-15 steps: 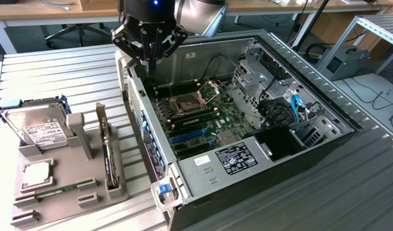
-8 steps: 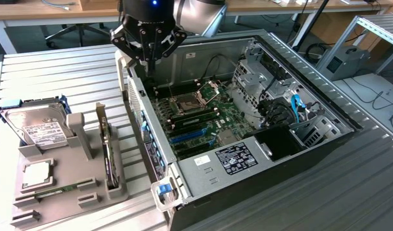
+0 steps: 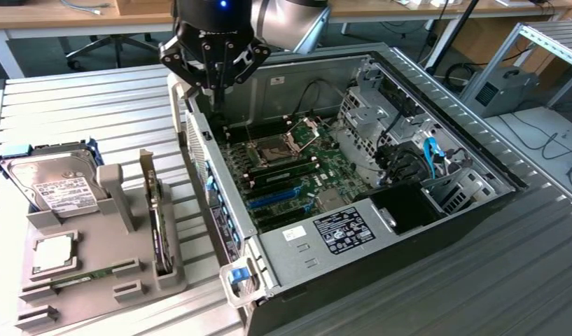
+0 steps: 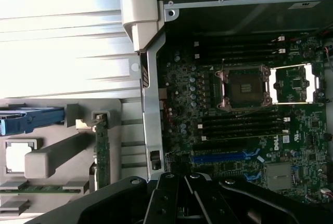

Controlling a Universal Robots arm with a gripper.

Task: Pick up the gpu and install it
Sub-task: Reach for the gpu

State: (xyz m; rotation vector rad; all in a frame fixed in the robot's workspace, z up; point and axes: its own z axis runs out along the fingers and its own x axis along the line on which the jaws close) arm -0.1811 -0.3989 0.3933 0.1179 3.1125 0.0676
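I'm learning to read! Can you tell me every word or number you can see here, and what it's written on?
"DELL": white letters, turned sideways, on the motherboard.
White label on the hard drive: print too small to read.
Black sticker on the metal box inside the computer case: too small to read.
White sticker beside it: too small to read.

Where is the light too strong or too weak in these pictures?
Wrist view: glare washes the slatted table out to white, while the computer case wall lies in shadow. Exterior view: even light, no glare on the motherboard or gpu.
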